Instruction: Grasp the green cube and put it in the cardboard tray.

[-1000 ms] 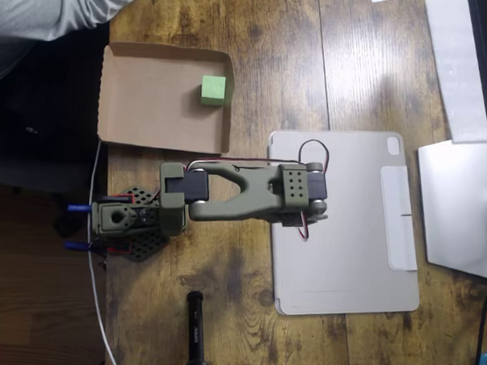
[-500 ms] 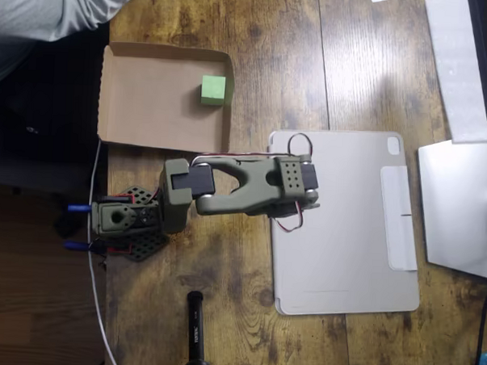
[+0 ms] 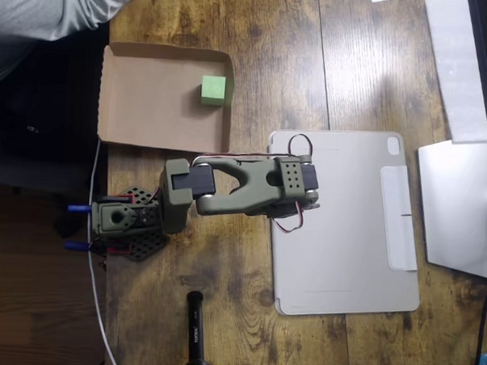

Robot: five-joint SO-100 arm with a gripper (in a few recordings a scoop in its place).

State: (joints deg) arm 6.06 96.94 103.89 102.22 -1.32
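Note:
The small light-green cube (image 3: 213,90) rests inside the brown cardboard tray (image 3: 142,105), near its upper right corner. Nothing touches it. The olive-green arm (image 3: 243,186) lies folded below the tray, reaching right from its base (image 3: 124,222) to the left edge of the pale tablet cover. My gripper (image 3: 297,211) is tucked back under the arm near its base, well away from the cube and straight below it in the picture. Its jaws are hidden by the links above them.
A pale grey tablet cover (image 3: 355,228) lies on the wooden table right of the arm. A person's grey sleeve (image 3: 57,5) fills the top left corner. A black cylinder (image 3: 196,334) sits at the bottom edge, and white equipment (image 3: 457,200) at the right.
The arm's far end has drawn a little left and folded tighter since a second ago, and has held still for the last half second. The cube has stayed in the tray.

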